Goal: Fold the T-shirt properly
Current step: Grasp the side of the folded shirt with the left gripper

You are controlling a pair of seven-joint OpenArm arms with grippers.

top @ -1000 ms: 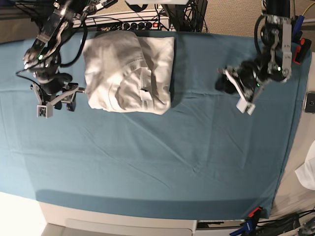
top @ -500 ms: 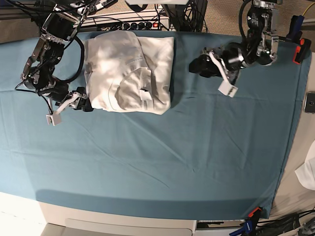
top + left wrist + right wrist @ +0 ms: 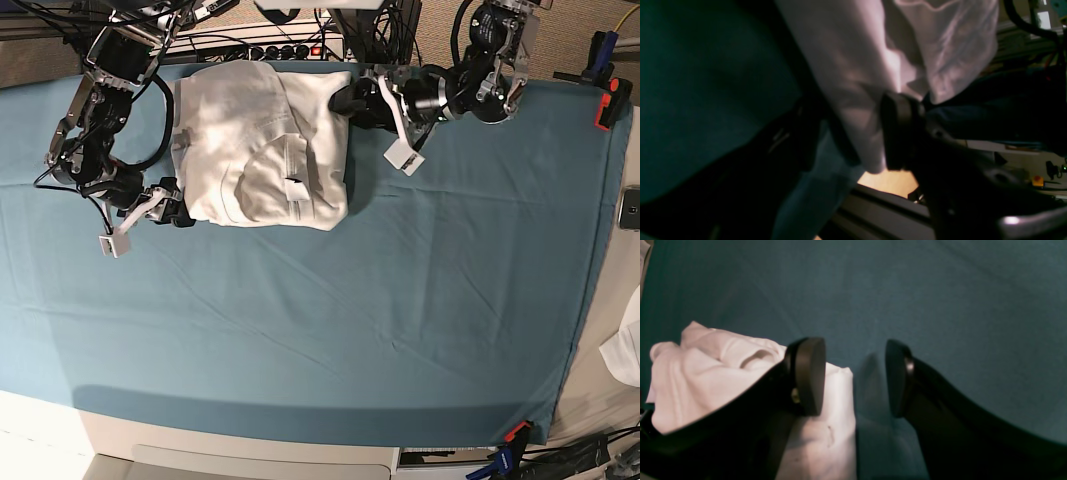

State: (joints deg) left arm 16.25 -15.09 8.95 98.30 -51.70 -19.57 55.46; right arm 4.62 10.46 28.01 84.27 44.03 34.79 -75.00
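The white T-shirt [image 3: 260,140] lies folded into a thick, rough rectangle at the back left of the teal cloth. My left gripper [image 3: 352,100] is at its upper right edge. In the left wrist view the left gripper [image 3: 853,133] stands open, with the T-shirt [image 3: 857,50] edge hanging between its two dark fingers [image 3: 898,133]. My right gripper [image 3: 172,208] sits at the shirt's lower left corner. In the right wrist view the right gripper [image 3: 853,376] is open; one finger [image 3: 808,375] is over the T-shirt [image 3: 706,373] corner, the other over bare cloth.
The teal table cloth [image 3: 350,320] covers most of the table. A power strip and cables [image 3: 280,50] run along the back edge behind the shirt. A small white cloth scrap [image 3: 625,350] and a dark flat device [image 3: 630,208] lie at the right edge.
My left arm has swept left across the table to the shirt's upper right edge. My right gripper has turned and come in to the shirt's lower left corner.
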